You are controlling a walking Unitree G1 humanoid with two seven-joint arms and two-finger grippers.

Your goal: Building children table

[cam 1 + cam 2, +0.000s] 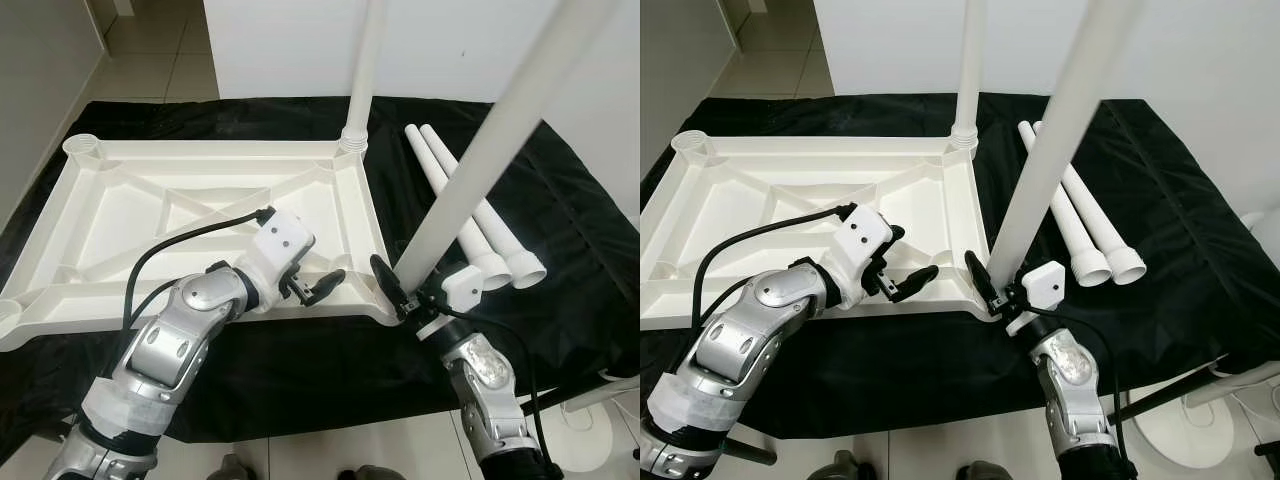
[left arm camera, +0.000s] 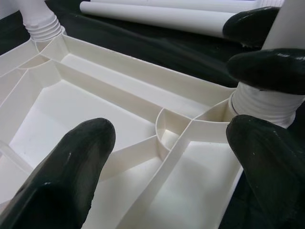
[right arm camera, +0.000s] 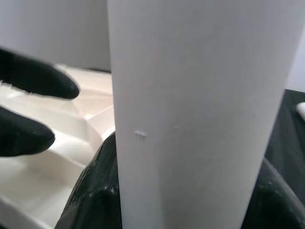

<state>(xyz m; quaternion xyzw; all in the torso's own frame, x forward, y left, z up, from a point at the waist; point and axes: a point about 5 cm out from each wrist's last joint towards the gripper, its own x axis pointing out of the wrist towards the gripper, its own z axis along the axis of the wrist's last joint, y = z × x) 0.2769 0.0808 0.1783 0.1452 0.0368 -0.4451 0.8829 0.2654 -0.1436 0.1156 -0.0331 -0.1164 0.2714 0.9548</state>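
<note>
A white plastic table top (image 1: 200, 200) lies upside down on a black cloth. One white leg (image 1: 368, 60) stands upright in its far right corner socket. A second white leg (image 1: 480, 150) leans with its ribbed base (image 2: 262, 102) at the near right corner socket. My right gripper (image 1: 403, 290) is shut on this leg just above the base, and its fingers (image 3: 95, 191) wrap the tube. My left gripper (image 1: 312, 287) hovers open over the table top's near rim, just left of that corner, with nothing between its fingers (image 2: 71, 176).
Two loose white legs (image 1: 470, 215) lie side by side on the black cloth (image 1: 570, 230) right of the table top. Open sockets sit at the far left (image 1: 83, 147) and near left (image 1: 8, 315) corners. A white stand base (image 1: 590, 430) is on the tiled floor at right.
</note>
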